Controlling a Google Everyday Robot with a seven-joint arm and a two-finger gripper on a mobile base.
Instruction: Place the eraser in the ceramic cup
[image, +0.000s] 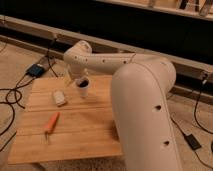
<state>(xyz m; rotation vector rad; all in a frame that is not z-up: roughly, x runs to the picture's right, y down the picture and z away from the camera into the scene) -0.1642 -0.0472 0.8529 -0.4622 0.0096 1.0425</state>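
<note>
Small flat whitish-beige eraser block (59, 97) lies untouched on the slatted wooden table (90, 135), just beside the white cylindrical ceramic cup (82, 90). Gripper (71, 77) hangs near both, presumably staging pickup; its state cannot be told
</note>
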